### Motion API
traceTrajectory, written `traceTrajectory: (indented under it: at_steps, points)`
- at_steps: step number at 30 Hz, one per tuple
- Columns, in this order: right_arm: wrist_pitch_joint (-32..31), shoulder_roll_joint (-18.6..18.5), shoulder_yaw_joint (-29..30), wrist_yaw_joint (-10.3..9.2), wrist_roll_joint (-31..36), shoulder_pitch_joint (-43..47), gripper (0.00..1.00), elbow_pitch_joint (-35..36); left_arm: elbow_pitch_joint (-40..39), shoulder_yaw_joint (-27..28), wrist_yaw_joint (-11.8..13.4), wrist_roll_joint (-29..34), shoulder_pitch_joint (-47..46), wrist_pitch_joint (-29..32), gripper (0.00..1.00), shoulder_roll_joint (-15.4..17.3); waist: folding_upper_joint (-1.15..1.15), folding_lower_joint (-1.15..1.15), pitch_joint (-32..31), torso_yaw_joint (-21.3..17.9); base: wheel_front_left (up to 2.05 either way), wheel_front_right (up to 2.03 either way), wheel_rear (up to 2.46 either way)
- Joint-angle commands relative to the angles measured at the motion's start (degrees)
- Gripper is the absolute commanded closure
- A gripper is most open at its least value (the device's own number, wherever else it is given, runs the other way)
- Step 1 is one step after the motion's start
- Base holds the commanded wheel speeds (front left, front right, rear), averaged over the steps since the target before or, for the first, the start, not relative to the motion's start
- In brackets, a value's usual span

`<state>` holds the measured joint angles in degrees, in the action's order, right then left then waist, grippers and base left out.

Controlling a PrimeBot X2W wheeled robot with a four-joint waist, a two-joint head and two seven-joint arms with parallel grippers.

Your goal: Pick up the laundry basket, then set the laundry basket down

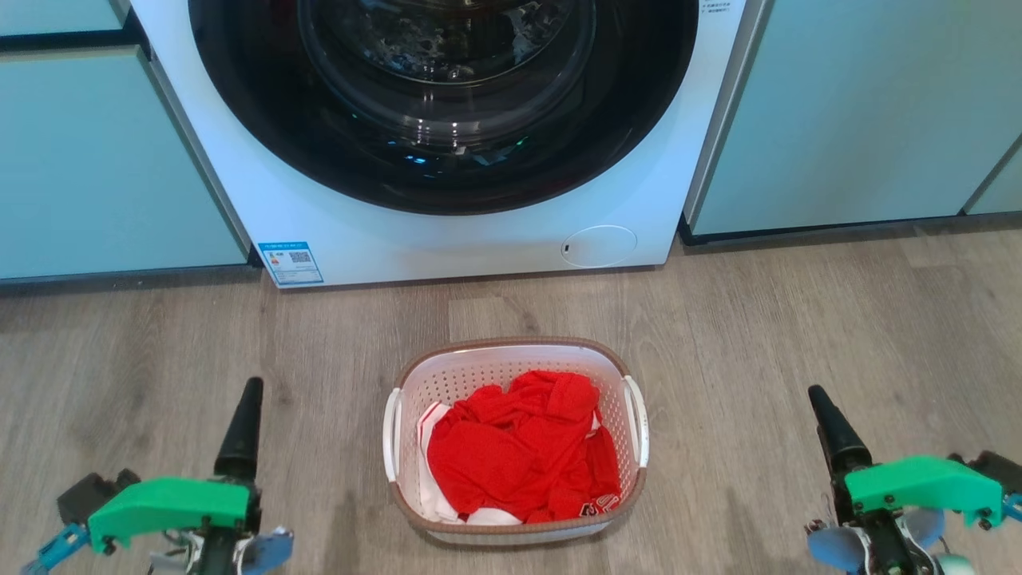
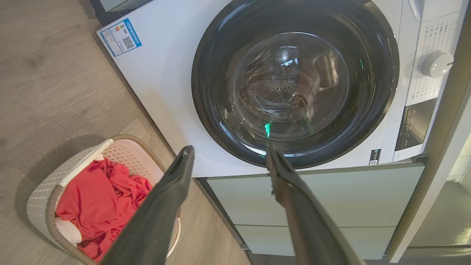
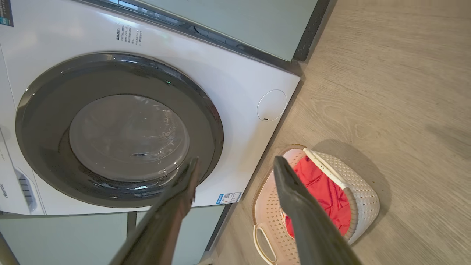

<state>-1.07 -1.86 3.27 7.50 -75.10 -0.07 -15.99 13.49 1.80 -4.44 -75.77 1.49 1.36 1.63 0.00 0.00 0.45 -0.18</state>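
Note:
The laundry basket (image 1: 511, 345), white and perforated with a brown rim and white side handles, stands on the wooden floor in front of the washing machine. Red clothing (image 1: 519, 447) with some white fabric fills it. My left gripper (image 1: 246, 399) hovers at the lower left, well apart from the basket, and my right gripper (image 1: 822, 407) at the lower right, equally apart. In the left wrist view the left gripper (image 2: 230, 149) is open and empty, with the basket (image 2: 40, 198) at its lower left. In the right wrist view the right gripper (image 3: 236, 159) is open and empty, with the basket (image 3: 362, 195) to its right.
A white front-loading washing machine (image 1: 447, 239) with its round dark door shut stands just behind the basket. Pale teal cabinets (image 1: 96, 160) flank it on both sides. Wooden floor (image 1: 758, 335) stretches left and right of the basket.

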Motion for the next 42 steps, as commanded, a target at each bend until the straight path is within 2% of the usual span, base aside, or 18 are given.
traceTrajectory:
  at_steps: [1, 17, 42]
  points:
    - [0.55, -0.41, -0.62, 0.0, 1.35, -3.11, 0.0, 2.38, -2.55, 0.0, 0.14, 1.52, -2.52, -0.7, 0.0, 0.68, 0.0, 0.0, 0.02, 0.01, 0.0, 0.0, 0.0]
    - [3.24, -0.52, -4.11, 0.0, 16.26, -3.17, 0.0, 4.49, -5.54, -2.78, 2.5, 18.54, -2.23, -3.41, 0.0, 0.77, 0.0, 0.0, 0.16, -0.14, 0.0, 0.0, 0.0]
    - [7.44, -0.68, -8.33, -0.01, 35.42, -2.74, 0.0, 4.96, -7.49, -5.63, 5.24, 37.22, 0.93, -7.65, 0.0, 1.22, 0.0, 0.0, -0.29, -0.15, 0.0, 0.0, 0.0]
